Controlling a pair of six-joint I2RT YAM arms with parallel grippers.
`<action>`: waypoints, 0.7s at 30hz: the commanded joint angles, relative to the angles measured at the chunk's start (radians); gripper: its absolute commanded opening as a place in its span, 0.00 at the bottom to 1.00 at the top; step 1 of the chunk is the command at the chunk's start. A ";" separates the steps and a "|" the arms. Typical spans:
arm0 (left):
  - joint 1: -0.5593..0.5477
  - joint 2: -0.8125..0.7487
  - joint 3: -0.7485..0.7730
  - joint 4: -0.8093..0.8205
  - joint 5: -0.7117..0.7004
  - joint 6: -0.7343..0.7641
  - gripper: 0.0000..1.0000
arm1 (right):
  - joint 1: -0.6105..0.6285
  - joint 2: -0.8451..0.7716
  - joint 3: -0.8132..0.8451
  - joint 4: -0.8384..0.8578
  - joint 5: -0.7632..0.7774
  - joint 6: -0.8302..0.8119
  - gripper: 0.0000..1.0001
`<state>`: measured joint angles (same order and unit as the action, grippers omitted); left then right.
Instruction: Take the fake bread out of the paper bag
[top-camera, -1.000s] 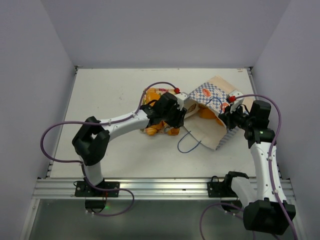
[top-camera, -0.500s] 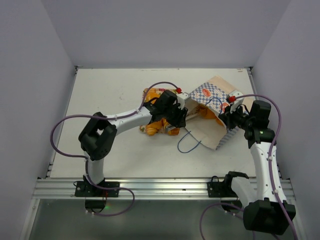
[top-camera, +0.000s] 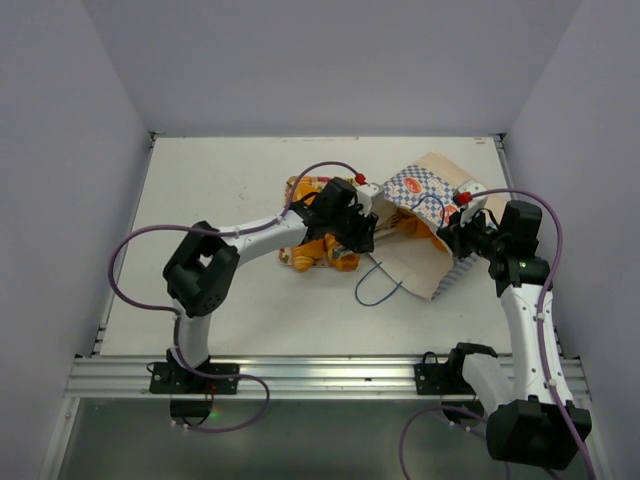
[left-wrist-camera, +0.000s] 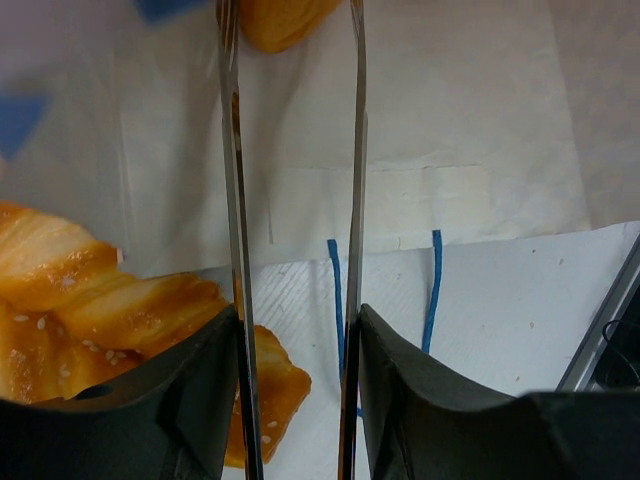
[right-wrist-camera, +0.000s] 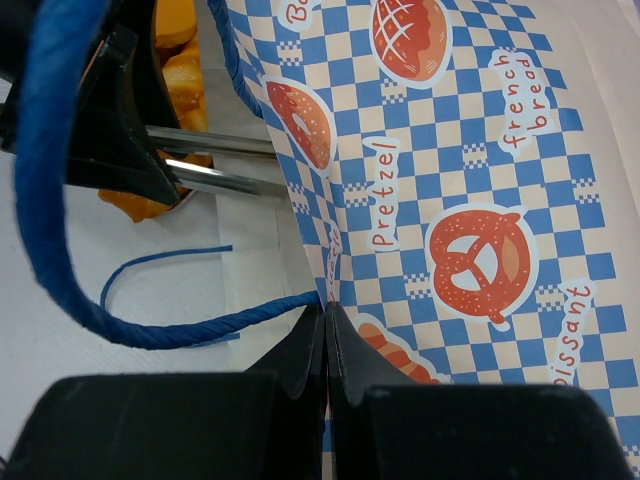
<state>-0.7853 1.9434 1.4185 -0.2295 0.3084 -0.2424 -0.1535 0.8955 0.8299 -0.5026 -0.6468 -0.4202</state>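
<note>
The paper bag lies on its side at centre right, mouth facing left, and its checkered band fills the right wrist view. My right gripper is shut on the bag's rim next to a blue cord handle. My left gripper is open, its long metal fingers reaching into the bag mouth. One piece of fake bread lies between the fingertips deep in the bag. I cannot tell whether they touch it. Several pastries lie outside, left of the bag.
A tray sits under and behind the left wrist, beneath the pastry pile. A loose blue cord handle loops on the table in front of the bag. White walls close in the table on three sides.
My left gripper has moved only slightly, staying at the bag mouth, and its elbow has swung right. The right arm and the bag have not moved.
</note>
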 joint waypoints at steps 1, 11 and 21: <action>0.008 0.028 0.074 0.018 0.050 0.017 0.50 | -0.006 -0.009 0.037 0.007 -0.040 -0.006 0.00; 0.008 0.063 0.122 -0.011 0.038 -0.008 0.39 | -0.008 -0.009 0.037 0.007 -0.040 -0.005 0.00; 0.008 0.008 0.097 -0.042 0.049 -0.015 0.00 | -0.009 -0.015 0.038 0.007 -0.025 0.000 0.00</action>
<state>-0.7849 2.0087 1.5036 -0.2798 0.3443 -0.2508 -0.1585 0.8955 0.8299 -0.5056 -0.6460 -0.4206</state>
